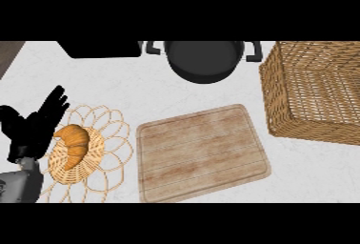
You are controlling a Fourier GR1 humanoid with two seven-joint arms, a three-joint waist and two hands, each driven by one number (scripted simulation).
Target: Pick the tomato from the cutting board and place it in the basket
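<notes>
A croissant (72, 143) lay in a small wicker trivet-style tray (105, 143) with looped rim, at counter's left. A black two-handled pot (204, 59) sat at the far edge, a dark object (98, 48) beside it to the left.

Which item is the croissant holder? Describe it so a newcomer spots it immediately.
Start at the wooden cutting board in the middle of the counter and look to its left. There sits a small round wicker tray with a looped wire-like rim, holding a croissant. Unlike the large deep basket at right, it is flat and flower-shaped.
</notes>
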